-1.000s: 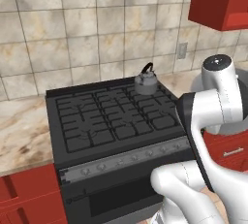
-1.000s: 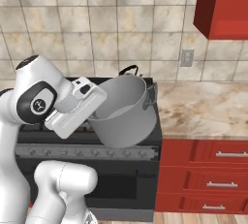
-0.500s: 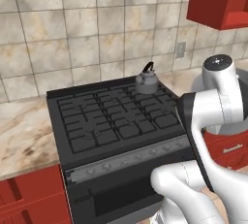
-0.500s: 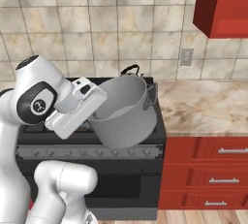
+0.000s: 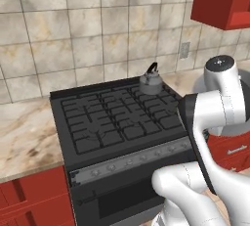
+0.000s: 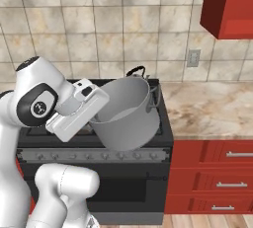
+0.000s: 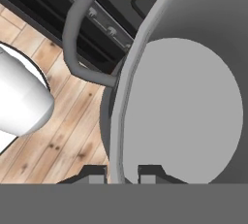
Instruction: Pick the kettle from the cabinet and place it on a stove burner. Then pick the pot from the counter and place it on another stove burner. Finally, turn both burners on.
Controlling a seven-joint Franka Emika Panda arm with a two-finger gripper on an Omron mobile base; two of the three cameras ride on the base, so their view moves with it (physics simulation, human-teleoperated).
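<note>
The gripper (image 7: 122, 172) is clamping the rim of the pot (image 6: 127, 116), its jaws nearly closed on the thin wall. The pot is hanging tilted above the front of the cooktop (image 5: 117, 117). The kettle (image 5: 150, 82) is sitting on a back burner.

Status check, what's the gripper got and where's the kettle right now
Gripper shut on pot rim, pot tilted, held in front of the stove. Kettle on back right burner. Nothing in the way on the front burners.

A wide, straight-sided grey pot (image 6: 127, 116) of smooth, matt brushed steel. A small squat kettle (image 5: 150, 83) of duller grey metal. Black matt cast-iron grates (image 5: 114, 118). A glossy, veined beige marble counter (image 6: 212, 108). Smooth red cabinet (image 6: 228, 6).
</note>
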